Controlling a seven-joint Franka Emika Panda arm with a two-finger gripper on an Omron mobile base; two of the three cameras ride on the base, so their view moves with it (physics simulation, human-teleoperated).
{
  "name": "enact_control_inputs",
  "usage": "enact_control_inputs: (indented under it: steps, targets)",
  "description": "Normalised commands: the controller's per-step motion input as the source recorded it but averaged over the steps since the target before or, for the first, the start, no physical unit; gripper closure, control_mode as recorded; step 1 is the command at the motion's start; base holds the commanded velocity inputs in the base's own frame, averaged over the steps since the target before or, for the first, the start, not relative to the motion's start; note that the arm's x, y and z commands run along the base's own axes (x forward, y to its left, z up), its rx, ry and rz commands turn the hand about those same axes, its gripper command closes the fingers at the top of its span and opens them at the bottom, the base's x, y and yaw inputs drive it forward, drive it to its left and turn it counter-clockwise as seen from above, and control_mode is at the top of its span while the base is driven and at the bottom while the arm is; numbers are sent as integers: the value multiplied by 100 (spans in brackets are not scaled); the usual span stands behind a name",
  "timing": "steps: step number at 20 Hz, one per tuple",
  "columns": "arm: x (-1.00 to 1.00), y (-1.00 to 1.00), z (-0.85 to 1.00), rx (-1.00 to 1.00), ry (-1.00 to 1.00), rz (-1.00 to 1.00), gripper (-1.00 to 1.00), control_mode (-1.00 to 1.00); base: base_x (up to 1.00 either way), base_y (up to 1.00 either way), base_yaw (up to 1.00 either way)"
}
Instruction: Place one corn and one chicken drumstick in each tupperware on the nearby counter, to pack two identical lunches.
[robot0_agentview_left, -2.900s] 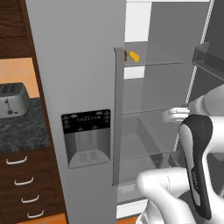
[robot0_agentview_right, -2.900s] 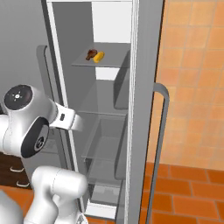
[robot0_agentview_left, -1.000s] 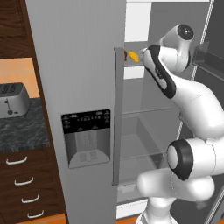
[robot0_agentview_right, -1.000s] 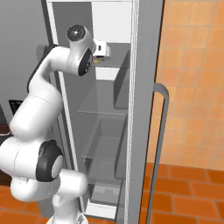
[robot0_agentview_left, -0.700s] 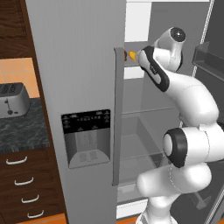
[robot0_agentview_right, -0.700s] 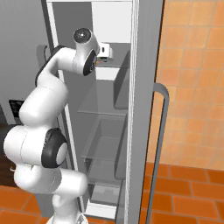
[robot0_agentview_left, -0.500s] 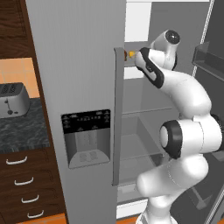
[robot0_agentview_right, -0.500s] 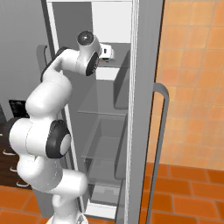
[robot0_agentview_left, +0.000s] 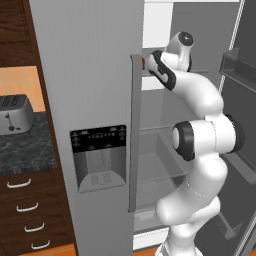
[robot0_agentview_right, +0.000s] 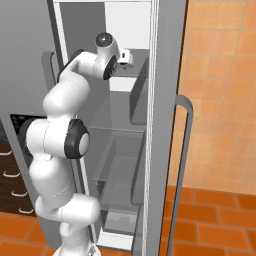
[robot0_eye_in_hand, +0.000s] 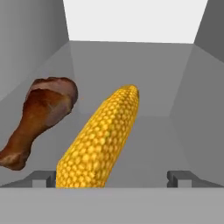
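Corn lies on the upper fridge shelf, long axis running from 7 o'clock up to 1 o'clock in the hand view, near end right at the bottom edge between the 2 finger tips. Bumpy yellow kernels, husk end not visible. Chicken drumstick sits just beside it at 9 o'clock, fat end up toward 12, narrow bone end down at 7; a small gap between the 2, not touching.

Tool is spread fully wide, nothing held: left tip is just beside the corn's near end, right tip at 4 o'clock well clear of the cob. Whether the left tip touches the corn, cannot tell.

Left base view: arm reaches up into the open fridge, hand at the top shelf behind the grey door handle, a bit of orange showing at the handle edge. Right base view: tool points into the top shelf from the left, white arm stacked below it. Lower shelves and drawer bare.

At 9 o'clock in the left base view, silver toaster stands on the dark speckled bench, brown drawers with curved handles under it.
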Motion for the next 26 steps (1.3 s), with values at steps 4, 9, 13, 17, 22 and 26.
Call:
enact_control_inputs:
  steps: [4, 9, 13, 17, 22, 26]
  targets:
    - [49, 0, -21, 1, 0, 4, -100, -100, 0, 0, 0]
    - [6, 11, -22, 0, -1, 2, 100, -100, 0, 0, 0]
    - [1, 4, -24, 0, -3, 2, 100, -100, 0, 0, 0]
    - [-3, 0, 0, 0, 0, 0, 100, -100, 0, 0, 0]
    - [-85, -12, -4, 1, -22, 0, 100, -100, 0, 0, 0]
    - [-100, -13, 0, 0, -56, 0, 100, -100, 0, 0, 0]
